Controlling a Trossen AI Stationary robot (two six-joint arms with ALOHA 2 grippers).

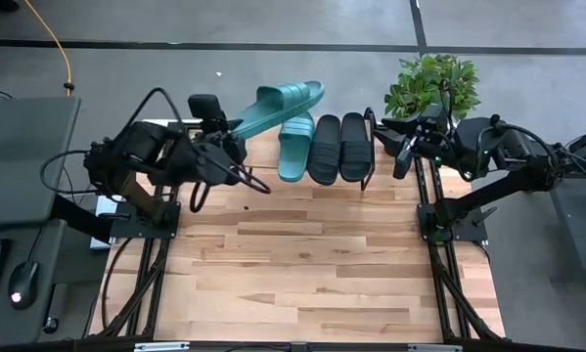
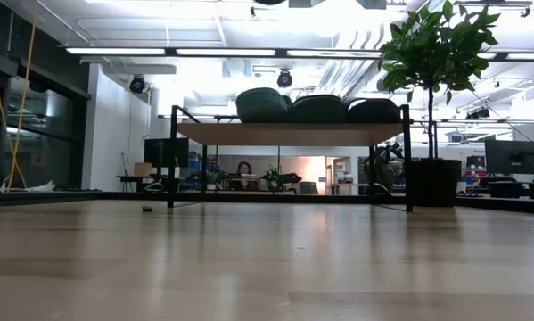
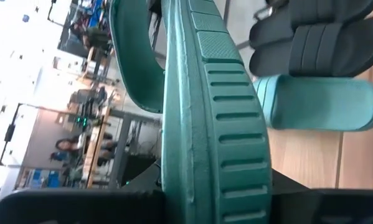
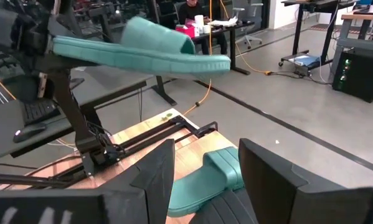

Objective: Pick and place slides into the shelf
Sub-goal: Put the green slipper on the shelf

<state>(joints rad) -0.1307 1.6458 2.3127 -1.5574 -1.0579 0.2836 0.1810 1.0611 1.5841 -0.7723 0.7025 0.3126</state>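
Our left hand (image 1: 236,132) grips one teal green rubber slide (image 1: 278,106) above the low wooden-topped shelf (image 1: 263,161); we should lower it flat beside the resting teal slide (image 1: 295,147); right hand (image 1: 395,137) waits open.

Shelf (image 2: 289,134) across the table, teal slide (image 2: 262,105), two black slides (image 2: 347,110) on top, plant (image 2: 436,53) beside
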